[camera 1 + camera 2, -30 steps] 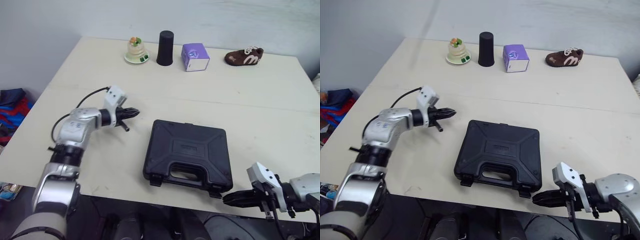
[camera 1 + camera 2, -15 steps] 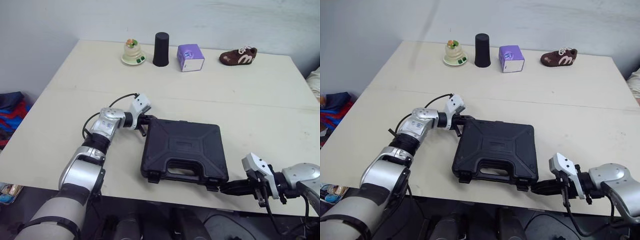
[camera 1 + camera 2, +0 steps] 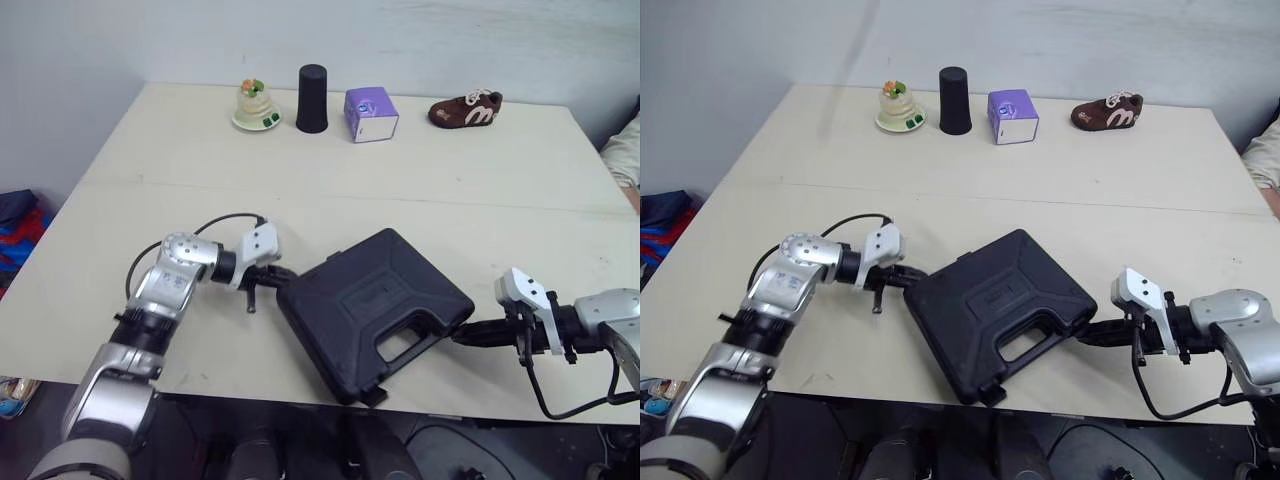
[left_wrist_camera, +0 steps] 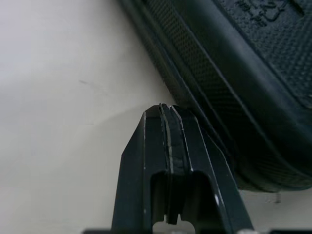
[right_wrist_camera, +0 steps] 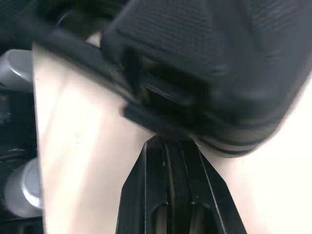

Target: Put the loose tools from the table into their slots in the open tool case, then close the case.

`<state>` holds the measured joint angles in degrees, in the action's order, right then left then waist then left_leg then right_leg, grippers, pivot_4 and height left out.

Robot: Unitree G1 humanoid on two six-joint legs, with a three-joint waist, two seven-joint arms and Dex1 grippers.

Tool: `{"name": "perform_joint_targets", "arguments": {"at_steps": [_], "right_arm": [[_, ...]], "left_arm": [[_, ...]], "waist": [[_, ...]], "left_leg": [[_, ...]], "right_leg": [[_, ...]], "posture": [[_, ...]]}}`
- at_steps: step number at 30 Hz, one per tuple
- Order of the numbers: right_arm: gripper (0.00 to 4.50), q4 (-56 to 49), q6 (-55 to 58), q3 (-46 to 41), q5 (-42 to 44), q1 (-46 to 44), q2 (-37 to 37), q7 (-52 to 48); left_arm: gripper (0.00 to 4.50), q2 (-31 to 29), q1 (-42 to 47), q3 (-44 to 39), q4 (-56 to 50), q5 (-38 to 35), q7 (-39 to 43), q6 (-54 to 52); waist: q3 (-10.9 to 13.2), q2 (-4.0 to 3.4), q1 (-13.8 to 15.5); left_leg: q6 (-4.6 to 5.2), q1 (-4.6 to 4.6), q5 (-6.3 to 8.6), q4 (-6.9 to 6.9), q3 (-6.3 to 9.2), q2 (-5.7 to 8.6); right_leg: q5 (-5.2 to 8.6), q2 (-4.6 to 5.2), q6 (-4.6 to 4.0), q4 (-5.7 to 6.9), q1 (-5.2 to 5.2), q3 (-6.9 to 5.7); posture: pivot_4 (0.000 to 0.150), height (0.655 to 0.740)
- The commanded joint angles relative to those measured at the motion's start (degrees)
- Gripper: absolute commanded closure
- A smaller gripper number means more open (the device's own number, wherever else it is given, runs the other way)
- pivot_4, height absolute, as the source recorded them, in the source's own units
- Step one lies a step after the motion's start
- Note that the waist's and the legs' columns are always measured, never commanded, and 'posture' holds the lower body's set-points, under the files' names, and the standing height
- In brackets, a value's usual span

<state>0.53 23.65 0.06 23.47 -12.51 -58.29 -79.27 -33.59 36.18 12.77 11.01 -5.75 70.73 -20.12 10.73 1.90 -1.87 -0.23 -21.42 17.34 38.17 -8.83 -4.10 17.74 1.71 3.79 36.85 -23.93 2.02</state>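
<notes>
Filling the frame under grey wall (image 3: 450, 40), beige table (image 3: 480, 200) held closed, skewed black plastic tool case (image 3: 375, 305); left gripper (image 3: 283, 277), right gripper (image 3: 463, 335) pinched tight.

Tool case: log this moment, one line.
tool case closed, askew | left pincer shut, at case | right pincer shut, at case

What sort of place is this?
Likely a robot test room: a plain cream table by a bare pale wall, a closed black plastic tool case, unrelated props like a small brown shoe.

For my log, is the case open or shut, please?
Shut: the case lies flat on the table, lid down against its base.
</notes>
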Motion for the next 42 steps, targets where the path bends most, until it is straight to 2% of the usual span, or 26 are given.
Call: {"name": "perform_joint_targets", "arguments": {"at_steps": [1, 6, 8, 10, 13, 18, 22, 27, 33, 42], "right_arm": [[4.50, 0.75, -1.64, -0.90, -1.06, -0.87, -1.17, -0.82], [4.50, 0.69, -1.83, -4.38, -1.52, 2.60, -3.52, 0.02], [4.50, -0.91, -1.43, -7.24, -0.82, 5.82, -3.93, 1.36], [4.50, -3.10, -0.55, -10.68, 0.06, 9.30, -3.47, 3.14], [4.50, -5.40, 0.51, -13.57, -0.09, 12.25, -1.14, 7.79], [4.50, -9.69, 2.00, -14.60, -0.27, 15.12, 1.28, 12.10], [4.50, -11.28, 2.59, -14.08, -0.61, 15.18, 2.21, 14.19], [4.50, -13.14, 3.80, -13.71, -0.08, 14.32, 3.09, 16.07], [4.50, -16.38, 5.36, -13.07, 1.46, 11.89, 3.60, 16.93], [4.50, -19.30, 10.58, -12.79, 5.04, 6.97, 5.34, 17.81]], "left_arm": [[4.47, -1.11, -2.32, -0.10, -8.34, -2.07, -0.17, -3.63], [4.47, -2.00, -0.18, -1.05, -8.59, -1.93, -1.16, -5.43], [4.47, -0.28, 3.15, -2.48, -8.90, -5.14, -0.41, -7.50], [4.47, 3.31, 7.61, -3.44, -8.59, -8.31, -0.62, -9.27], [4.47, 12.05, 14.76, -1.64, -3.78, -9.41, -3.22, -8.71], [4.47, 23.89, 22.51, 5.98, 11.37, -3.42, -4.94, -1.18], [4.47, 29.29, 25.30, 10.36, 23.03, 1.56, -6.08, 5.49], [4.47, 32.06, 26.21, 14.53, 31.79, 7.10, -5.79, 12.11], [4.47, 31.88, 25.29, 20.56, 35.80, 15.19, -6.92, 19.70], [4.47, 32.29, 23.64, 21.09, 36.35, 17.89, -7.98, 22.51]], "waist": [[0.00, 0.00, 0.07], [0.00, 0.00, 0.35], [0.00, 0.00, 0.26], [0.00, 0.00, 0.33], [0.00, 0.00, 0.46], [-0.01, -0.01, 0.15], [0.00, 0.00, -0.35], [0.00, 0.00, -0.13], [-0.04, 0.06, 0.17], [-0.33, 0.50, -0.23]], "left_leg": [[-0.02, 0.03, -0.01, 0.00, 0.00, -0.01], [0.17, 0.05, -0.05, -0.01, 0.19, 0.16], [0.22, 0.06, -0.06, 0.00, 0.20, 0.19], [0.26, 0.05, -0.08, 0.00, 0.21, 0.23], [0.29, 0.06, -0.12, 0.00, 0.24, 0.32], [0.29, 0.08, -0.16, 0.05, 0.27, 0.45], [0.31, 0.08, -0.13, 0.03, 0.21, 0.45], [0.25, 0.11, -0.11, -0.11, 0.41, 0.40], [0.39, 0.22, -0.07, -0.10, 0.42, 0.39], [0.62, 0.24, -0.03, -0.09, 0.37, 0.30]], "right_leg": [[0.01, 0.00, -0.02, 0.05, 0.00, 0.01], [0.00, 0.11, -0.01, 0.15, 0.04, -0.03], [-0.02, 0.14, 0.03, 0.15, 0.07, -0.04], [-0.04, 0.18, 0.07, 0.15, 0.08, -0.04], [-0.08, 0.26, 0.13, 0.15, 0.15, -0.08], [-0.18, 0.03, 0.32, -0.07, 0.29, -0.01], [-0.20, -0.01, 0.36, -0.09, 0.24, 0.11], [-0.10, -0.16, 0.17, -0.02, 0.21, 0.08], [-0.11, -0.14, 0.19, -0.11, 0.38, 0.05], [-0.23, 0.02, 0.36, -0.36, 0.50, 0.09]], "posture": [[0.150, 0.7383], [0.150, 0.7383], [0.150, 0.7383], [0.150, 0.7383], [0.150, 0.7383], [0.150, 0.7383], [0.150, 0.7383], [0.150, 0.7383], [0.150, 0.7383], [0.150, 0.7383]]}}
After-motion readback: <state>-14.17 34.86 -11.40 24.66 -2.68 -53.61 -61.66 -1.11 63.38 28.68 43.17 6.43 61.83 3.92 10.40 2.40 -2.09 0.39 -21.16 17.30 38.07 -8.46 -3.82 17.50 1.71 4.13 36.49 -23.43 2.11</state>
